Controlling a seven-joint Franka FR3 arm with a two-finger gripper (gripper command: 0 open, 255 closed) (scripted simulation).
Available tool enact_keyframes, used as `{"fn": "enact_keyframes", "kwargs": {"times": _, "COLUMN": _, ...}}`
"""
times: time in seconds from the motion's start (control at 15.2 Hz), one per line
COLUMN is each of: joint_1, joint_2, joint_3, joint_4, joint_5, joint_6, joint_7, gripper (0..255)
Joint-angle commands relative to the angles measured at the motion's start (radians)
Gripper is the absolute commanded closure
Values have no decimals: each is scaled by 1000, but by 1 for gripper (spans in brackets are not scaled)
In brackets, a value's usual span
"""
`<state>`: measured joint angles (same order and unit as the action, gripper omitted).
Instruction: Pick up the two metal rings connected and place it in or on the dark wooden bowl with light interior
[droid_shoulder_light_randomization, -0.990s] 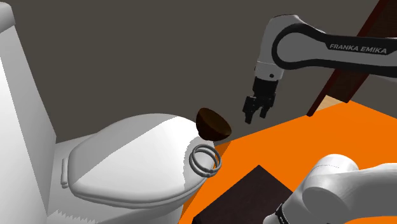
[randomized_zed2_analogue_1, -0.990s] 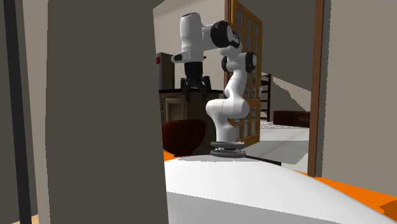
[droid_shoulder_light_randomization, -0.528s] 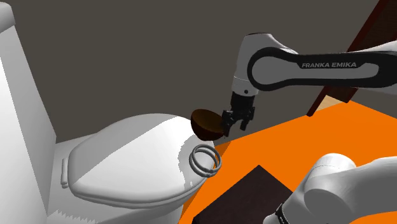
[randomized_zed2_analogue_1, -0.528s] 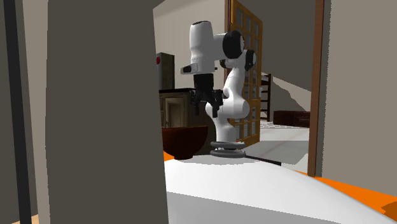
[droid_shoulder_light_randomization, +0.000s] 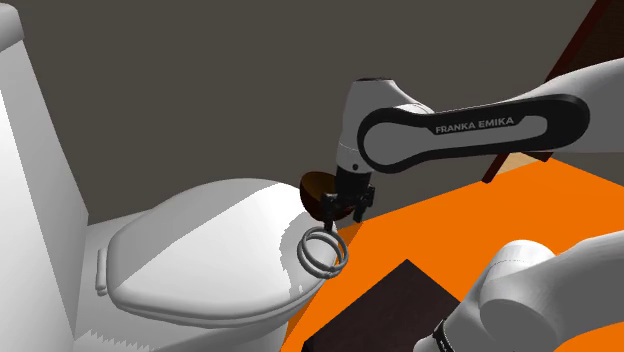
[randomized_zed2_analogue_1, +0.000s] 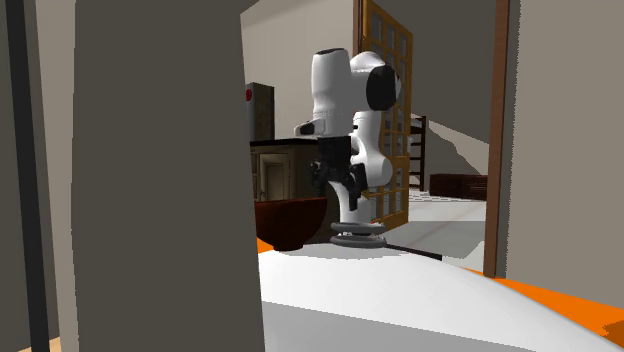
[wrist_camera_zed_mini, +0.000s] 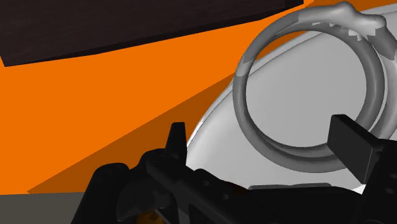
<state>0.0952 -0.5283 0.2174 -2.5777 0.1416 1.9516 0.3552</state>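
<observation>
Two linked grey metal rings (droid_shoulder_light_randomization: 323, 250) lie flat on the edge of a white toilet's closed lid (droid_shoulder_light_randomization: 190, 250), beside the orange surface (droid_shoulder_light_randomization: 450, 230). A dark brown bowl (droid_shoulder_light_randomization: 313, 189) stands just behind them, partly hidden by my hand. My black gripper (droid_shoulder_light_randomization: 337, 213) hangs just above the rings, in front of the bowl. In the wrist view the rings (wrist_camera_zed_mini: 244, 102) lie ahead of the gripper (wrist_camera_zed_mini: 264, 143), whose fingers (wrist_camera_zed_mini: 353, 143) stand apart and touch nothing. The second exterior view has the gripper (randomized_zed2_analogue_1: 338, 192) pointing down beside the bowl (randomized_zed2_analogue_1: 292, 220).
A dark box (droid_shoulder_light_randomization: 385, 305) sits on the orange surface near the stand, also seen beyond the rings as a dark box (wrist_camera_zed_mini: 127, 25). The toilet's white tank (droid_shoulder_light_randomization: 30, 180) rises at the shoulder view's left. A grey wall (droid_shoulder_light_randomization: 200, 90) stands behind.
The arm has swung to the shoulder view's left and down, from the right of the bowl to just above the rings. The rings have not moved, but the bowl has gone from tilted to upright.
</observation>
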Motion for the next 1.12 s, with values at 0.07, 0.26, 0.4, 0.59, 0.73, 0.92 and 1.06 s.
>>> {"fn": "enact_keyframes", "kwargs": {"times": 0.07, "joint_1": 1, "joint_2": 16, "joint_3": 6, "joint_4": -32, "joint_5": 4, "joint_6": 49, "joint_7": 1, "gripper": 0}}
{"fn": "enact_keyframes", "kwargs": {"times": 0.26, "joint_1": 2, "joint_2": 29, "joint_3": 10, "joint_4": -59, "joint_5": 7, "joint_6": 88, "joint_7": 0, "gripper": 0}}
{"fn": "enact_keyframes", "kwargs": {"times": 0.4, "joint_1": 2, "joint_2": 29, "joint_3": 10, "joint_4": -59, "joint_5": 7, "joint_6": 88, "joint_7": 0, "gripper": 0}}
{"fn": "enact_keyframes", "kwargs": {"times": 0.59, "joint_1": 2, "joint_2": 29, "joint_3": 10, "joint_4": -59, "joint_5": 7, "joint_6": 88, "joint_7": 0, "gripper": 0}}
{"fn": "enact_keyframes", "kwargs": {"times": 0.73, "joint_1": 2, "joint_2": 29, "joint_3": 10, "joint_4": -58, "joint_5": 7, "joint_6": 88, "joint_7": 0, "gripper": 0}}
{"fn": "enact_keyframes", "kwargs": {"times": 0.92, "joint_1": 2, "joint_2": 29, "joint_3": 10, "joint_4": -58, "joint_5": 7, "joint_6": 88, "joint_7": 0, "gripper": 255}}
{"fn": "enact_keyframes", "kwargs": {"times": 1.06, "joint_1": 2, "joint_2": 29, "joint_3": 10, "joint_4": -59, "joint_5": 7, "joint_6": 88, "joint_7": 0, "gripper": 255}}
